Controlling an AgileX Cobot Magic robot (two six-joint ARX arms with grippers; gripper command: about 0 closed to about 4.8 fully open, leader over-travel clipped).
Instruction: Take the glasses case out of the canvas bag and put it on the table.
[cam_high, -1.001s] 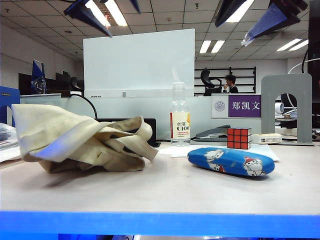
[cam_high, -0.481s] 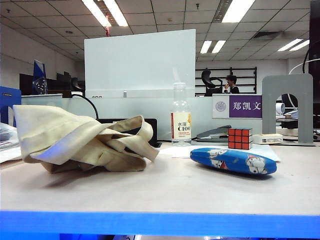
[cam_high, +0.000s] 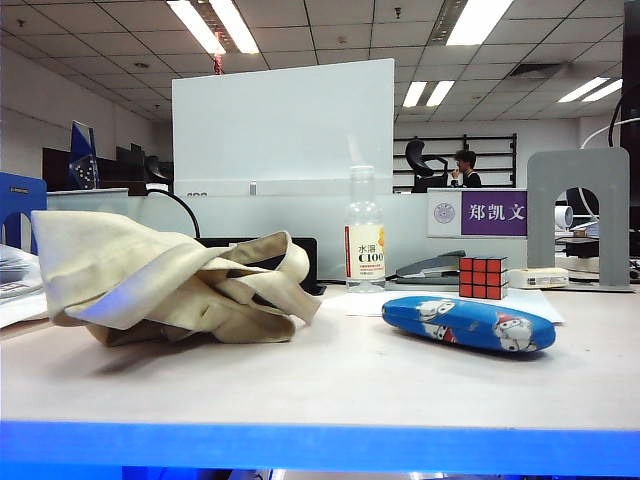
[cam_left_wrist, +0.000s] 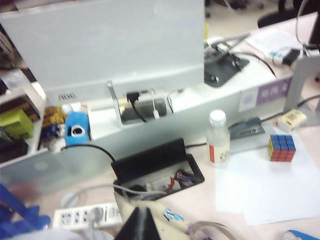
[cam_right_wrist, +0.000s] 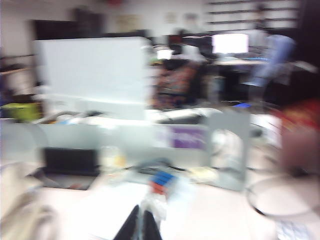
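Note:
The blue glasses case (cam_high: 468, 323) with cartoon figures lies on the pale table (cam_high: 330, 385), right of centre, outside the bag. The crumpled beige canvas bag (cam_high: 170, 285) lies on the left with its straps loose. Neither gripper shows in the exterior view. In the left wrist view my left gripper (cam_left_wrist: 141, 210) is nearly shut, high over the canvas bag (cam_left_wrist: 175, 227); a blue end of the glasses case (cam_left_wrist: 300, 235) peeks in at the frame's edge. The right wrist view is blurred; my right gripper (cam_right_wrist: 141, 210) is shut and holds nothing, well above the table.
A clear bottle (cam_high: 364, 235), a grey-black stapler (cam_high: 427, 266) and a Rubik's cube (cam_high: 482, 277) stand behind the case on white paper (cam_high: 540, 300). An open black box (cam_left_wrist: 155, 167) and a power strip (cam_left_wrist: 87, 216) lie behind the bag. A grey bracket (cam_high: 580, 215) stands at the right.
Both grippers, seen open at the top of the exterior view a second ago, have left that view. The case and the bag lie as before.

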